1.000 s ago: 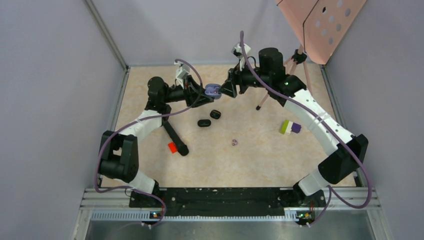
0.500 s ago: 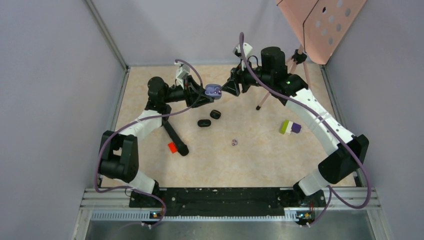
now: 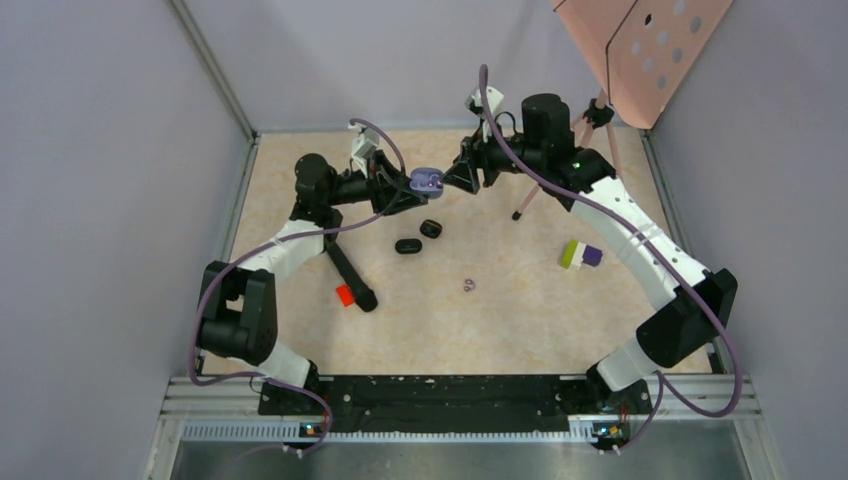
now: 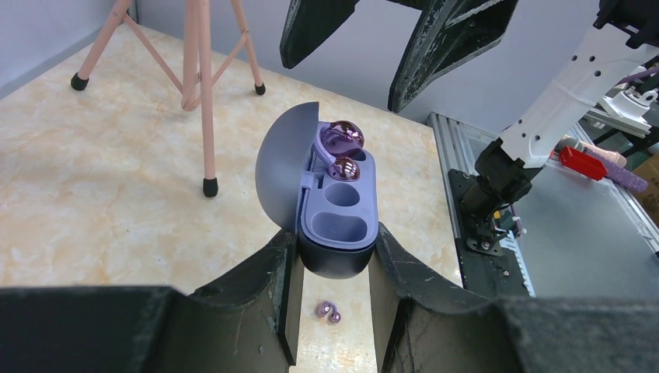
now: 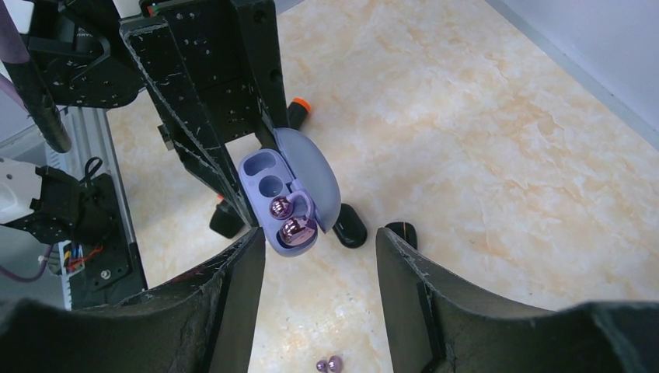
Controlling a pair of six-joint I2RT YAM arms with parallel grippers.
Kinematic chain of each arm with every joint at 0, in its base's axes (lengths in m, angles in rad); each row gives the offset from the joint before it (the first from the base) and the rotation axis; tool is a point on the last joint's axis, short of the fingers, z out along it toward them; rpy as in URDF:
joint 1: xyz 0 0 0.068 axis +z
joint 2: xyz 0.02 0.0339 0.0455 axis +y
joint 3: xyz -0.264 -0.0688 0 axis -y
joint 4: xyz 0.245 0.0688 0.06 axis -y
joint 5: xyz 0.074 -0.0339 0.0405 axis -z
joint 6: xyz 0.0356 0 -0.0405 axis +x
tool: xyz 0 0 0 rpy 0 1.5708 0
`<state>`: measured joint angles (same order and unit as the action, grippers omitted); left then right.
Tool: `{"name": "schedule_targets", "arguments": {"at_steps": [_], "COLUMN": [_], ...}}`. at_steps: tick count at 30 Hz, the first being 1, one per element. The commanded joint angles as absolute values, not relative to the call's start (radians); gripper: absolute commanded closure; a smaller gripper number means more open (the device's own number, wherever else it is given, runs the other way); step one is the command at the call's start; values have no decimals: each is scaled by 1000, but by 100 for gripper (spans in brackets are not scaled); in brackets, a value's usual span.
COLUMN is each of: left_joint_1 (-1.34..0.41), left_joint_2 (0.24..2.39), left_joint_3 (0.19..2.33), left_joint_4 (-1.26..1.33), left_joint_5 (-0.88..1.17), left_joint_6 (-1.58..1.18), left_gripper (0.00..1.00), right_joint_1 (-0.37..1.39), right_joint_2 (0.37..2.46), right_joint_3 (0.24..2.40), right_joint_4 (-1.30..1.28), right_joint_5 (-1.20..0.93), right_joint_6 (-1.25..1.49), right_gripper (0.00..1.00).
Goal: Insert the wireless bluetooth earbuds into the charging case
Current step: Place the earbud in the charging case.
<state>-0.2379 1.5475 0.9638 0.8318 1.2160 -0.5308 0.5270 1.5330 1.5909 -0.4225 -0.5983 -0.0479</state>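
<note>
**Case held open, one earbud in, one on the table**

The left gripper (image 4: 334, 242) is clamped on the lower body of the purple charging case (image 4: 339, 263). It holds the case in the air over the far part of the table (image 3: 520, 330), with the lid swung open. One glossy purple earbud (image 4: 343, 138) sits in the case's far half; the near half shows its open wells. The right gripper (image 5: 317, 238) hangs just beyond the case, jaws spread, gripping nothing. A second purple earbud (image 3: 469, 285) lies near the table's middle, well apart from the case.

One earbud (image 4: 342, 138) sits inside the case (image 4: 346, 231).
</note>
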Motion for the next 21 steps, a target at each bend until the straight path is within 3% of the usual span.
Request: {"name": "schedule_targets", "arguments": {"at_steps": [1, 21], "left_joint_1": [-238, -235], "left_joint_2": [1522, 1529], "left_joint_3": [989, 992], "left_joint_4": [897, 907], "left_joint_5": [1236, 1226], "left_joint_6": [-543, -548], "left_gripper": [100, 100], "right_joint_1": [522, 522], "right_joint_2": [1551, 1558], "right_joint_3": [1583, 1543], "right_joint_4": [-388, -423], "right_joint_5": [-626, -630], "right_joint_6": [-34, -50], "right_gripper": [46, 46]}}
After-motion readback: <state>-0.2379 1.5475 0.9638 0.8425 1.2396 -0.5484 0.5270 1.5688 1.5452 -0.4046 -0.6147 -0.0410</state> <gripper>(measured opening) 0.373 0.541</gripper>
